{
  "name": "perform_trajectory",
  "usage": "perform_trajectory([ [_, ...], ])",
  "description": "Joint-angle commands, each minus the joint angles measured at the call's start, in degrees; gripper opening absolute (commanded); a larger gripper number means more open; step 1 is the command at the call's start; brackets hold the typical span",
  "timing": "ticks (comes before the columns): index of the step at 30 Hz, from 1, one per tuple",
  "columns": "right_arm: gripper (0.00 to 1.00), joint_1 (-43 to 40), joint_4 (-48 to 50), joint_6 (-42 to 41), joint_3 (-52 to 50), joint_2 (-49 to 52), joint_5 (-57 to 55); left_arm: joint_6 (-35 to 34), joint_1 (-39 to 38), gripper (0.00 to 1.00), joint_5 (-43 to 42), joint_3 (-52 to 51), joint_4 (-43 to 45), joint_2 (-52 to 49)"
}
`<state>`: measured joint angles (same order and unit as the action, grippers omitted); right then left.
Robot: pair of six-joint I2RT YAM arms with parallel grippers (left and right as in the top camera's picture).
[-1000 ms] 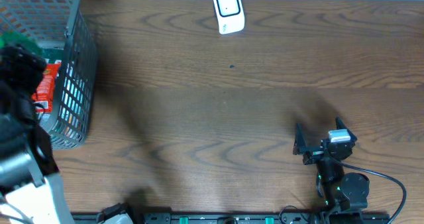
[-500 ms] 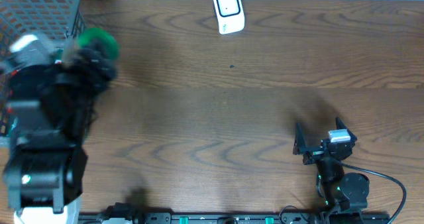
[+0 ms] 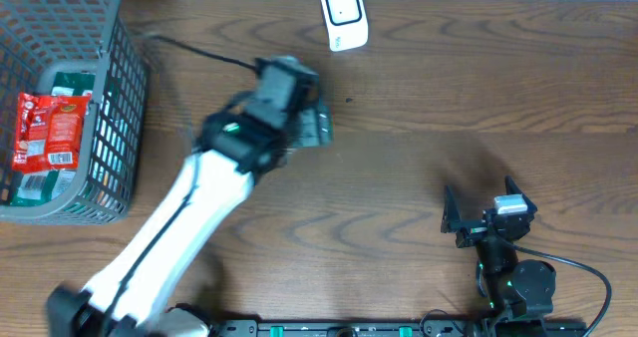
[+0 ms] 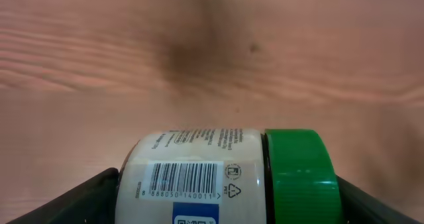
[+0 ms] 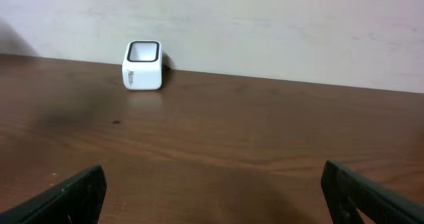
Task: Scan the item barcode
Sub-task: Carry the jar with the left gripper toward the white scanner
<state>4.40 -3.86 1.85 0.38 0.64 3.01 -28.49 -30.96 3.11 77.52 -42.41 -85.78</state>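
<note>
In the left wrist view a pale bottle (image 4: 192,177) with a green cap (image 4: 301,174) lies crosswise between my left gripper's (image 4: 225,207) black fingers (image 4: 83,201). The gripper is shut on it, and the barcode (image 4: 184,176) faces the camera. From overhead that gripper (image 3: 304,118) hovers over the table's middle back, below and left of the white scanner (image 3: 344,16); the bottle is blurred there. My right gripper (image 3: 478,212) rests open and empty at the front right. Its wrist view shows the scanner (image 5: 142,65) far off by the wall, beyond the gripper (image 5: 222,184).
A grey wire basket (image 3: 120,128) stands at the back left, with a red packet (image 3: 48,128) and other goods inside. A black cable trails from the left arm toward the basket. A pale wall runs along the table's far edge.
The left arm came down from over the basket holding the green-capped bottle and swung right to the table's middle. The right arm has not moved.
</note>
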Motion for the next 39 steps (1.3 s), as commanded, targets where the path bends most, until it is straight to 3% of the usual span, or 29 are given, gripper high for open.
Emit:
perform_trajectory([
  [1,0.99,0.0,-0.2,-1.0,-0.1,-0.3,0.1,0.1,-3.9,0.62,0.6,0.7,2.5,-6.7],
  [9,0.99,0.0,-0.2,-1.0,-0.1,-0.3,0.1,0.1,-9.1,0.62,0.6,0.7,9.0,-19.3],
  [16,0.99,0.0,-0.2,-1.0,-0.1,-0.3,0.1,0.1,-10.9,0.63,2.7,0.7,11.6,-24.4],
  [26,0.99,0.0,-0.2,-1.0,-0.1,-0.3,0.0,0.3,-11.6,0.94,2.1,0.7,8.4,-24.7],
  [39,0.99,0.0,-0.2,-1.0,-0.1,-0.3,0.0,0.3,-11.6,0.98,-2.7,0.7,7.5,-24.6],
])
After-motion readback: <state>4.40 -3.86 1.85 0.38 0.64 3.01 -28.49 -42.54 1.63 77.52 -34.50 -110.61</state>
